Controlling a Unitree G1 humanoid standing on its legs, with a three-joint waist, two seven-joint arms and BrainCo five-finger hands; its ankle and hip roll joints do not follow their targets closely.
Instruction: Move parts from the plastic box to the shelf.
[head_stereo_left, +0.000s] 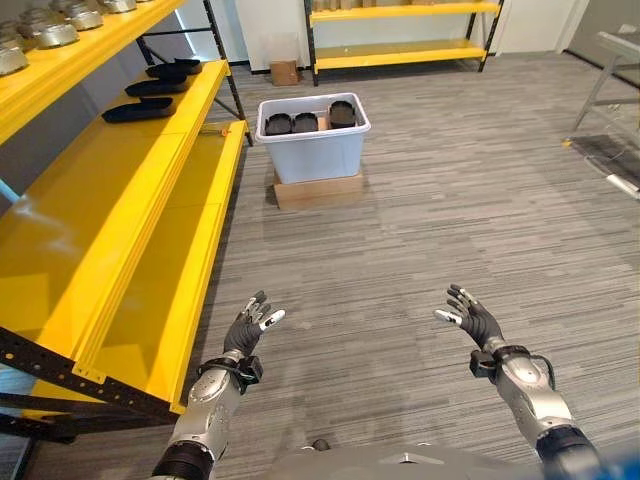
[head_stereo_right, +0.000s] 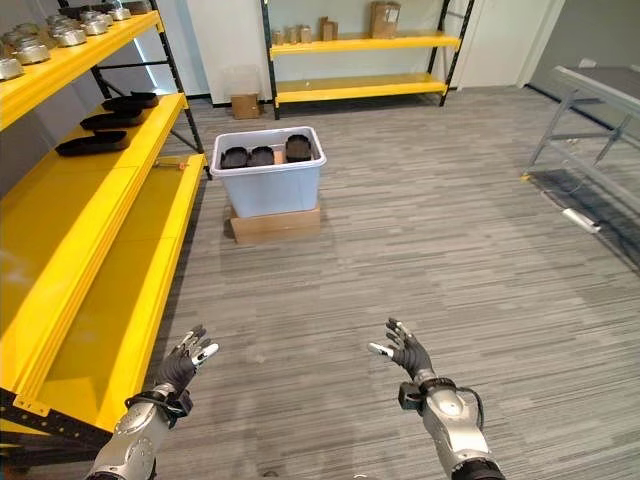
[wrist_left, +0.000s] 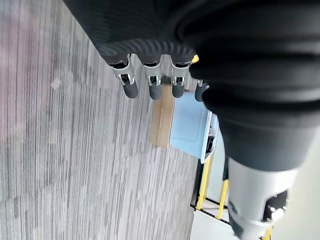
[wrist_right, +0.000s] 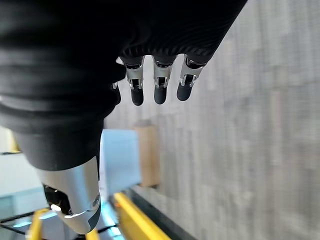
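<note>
So, left eye view: white plastic box (head_stereo_left: 313, 150) on a cardboard slab (head_stereo_left: 318, 189), black moulded parts (head_stereo_left: 307, 122) inside; more black parts (head_stereo_left: 137, 111) on the yellow metal shelf (head_stereo_left: 120, 210) beside the box. Left hand (head_stereo_left: 250, 328) and right hand (head_stereo_left: 470, 317) hover well short of the box, fingers spread, empty. Left wrist view: fingers (wrist_left: 152, 85) straight, box beyond. Right wrist view: fingers (wrist_right: 159, 86) straight, nothing held.

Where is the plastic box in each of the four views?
Left eye view: plastic box upper centre, on a cardboard base.
Right eye view: upper left of centre.
Left wrist view: past the fingers.
Right wrist view: lower left.
Shared landmark: the cardboard base.
</note>
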